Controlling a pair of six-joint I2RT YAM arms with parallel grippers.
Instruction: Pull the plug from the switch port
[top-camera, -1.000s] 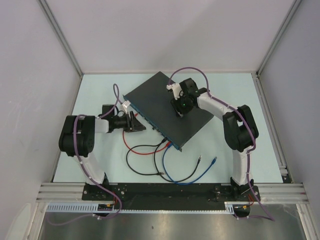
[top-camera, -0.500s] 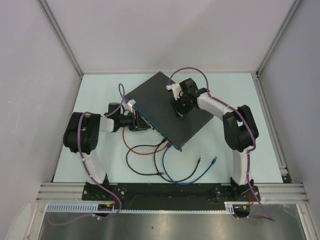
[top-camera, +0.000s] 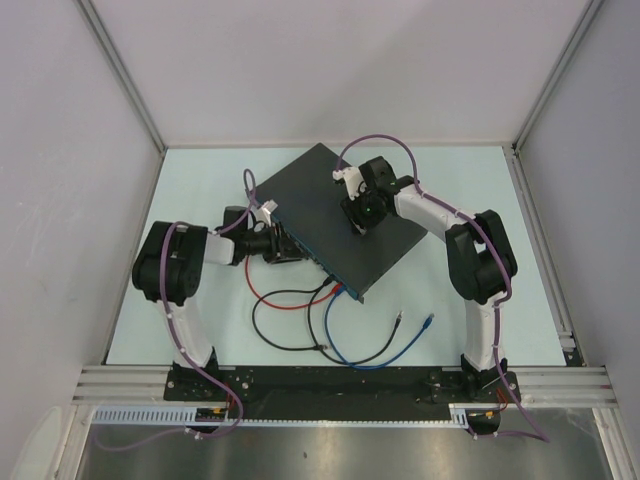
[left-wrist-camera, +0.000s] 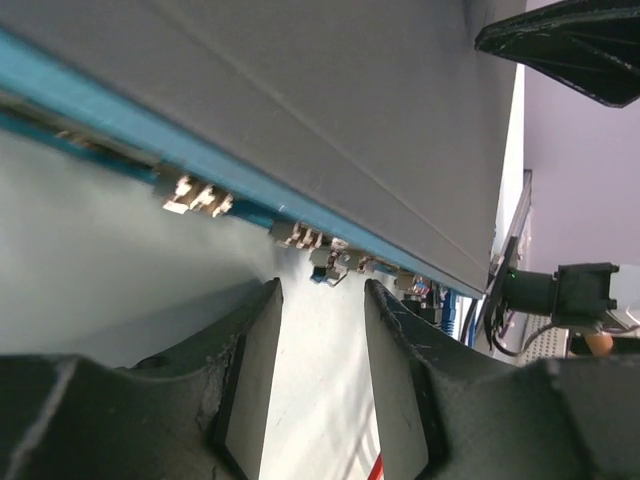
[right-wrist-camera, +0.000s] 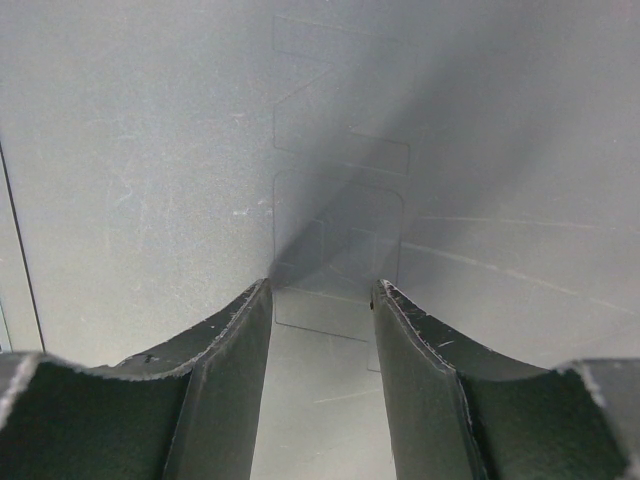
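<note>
Pale tabletop (top-camera: 190, 180) lies between grey walls. Since a second ago the left arm has swung right, bringing the left gripper (top-camera: 283, 246) up to the blue socket edge of the switch (top-camera: 305, 195), which sits slanted at mid-table. Its forearm lies low. Its fingers (left-wrist-camera: 250, 350) stand apart with nothing between them, a plug (left-wrist-camera: 328, 266) just beyond the tips. Loose cables (top-camera: 327, 330) loop on the near table. The right gripper (top-camera: 362, 212) has not shifted, pointing down over the switch's top, jaws apart around nothing.
</note>
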